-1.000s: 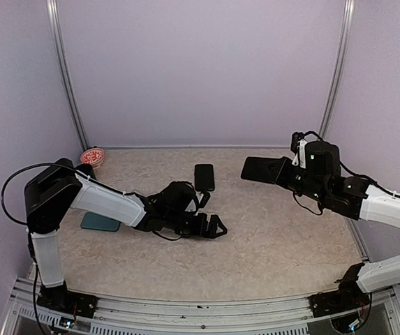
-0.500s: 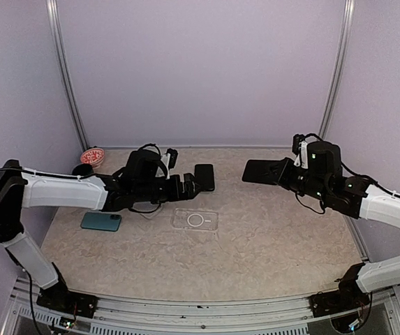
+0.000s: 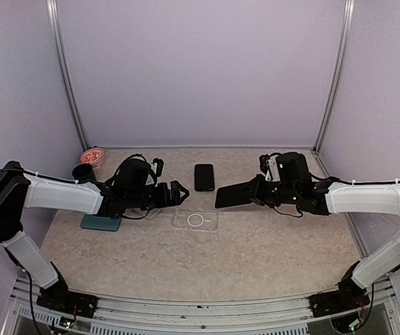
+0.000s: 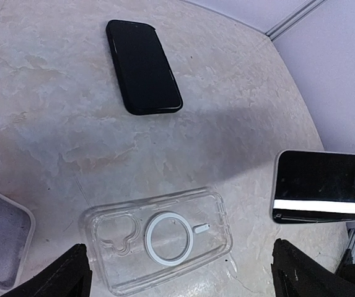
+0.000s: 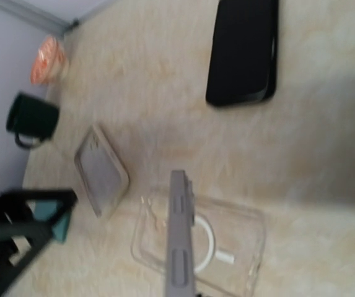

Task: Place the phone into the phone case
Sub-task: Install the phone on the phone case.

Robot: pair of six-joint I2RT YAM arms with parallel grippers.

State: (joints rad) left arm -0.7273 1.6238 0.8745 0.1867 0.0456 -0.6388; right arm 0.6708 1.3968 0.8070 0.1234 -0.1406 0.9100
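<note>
Table (image 3: 290, 244): your clear case (image 3: 195, 220) lies flat mid-table, long axis left-right.
Right gripper (image 3: 257, 191): clamped on the phone (image 3: 234, 197), which hangs above the table just right of the case and roughly parallel to it.
Left gripper (image 3: 174, 195): wide, empty, nearer the case.
Writing: none you can read.

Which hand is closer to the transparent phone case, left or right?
Left. The left hand, open, is by the far left corner of the case; the right hand, shut on a phone, is farther off to the case's right.
</note>
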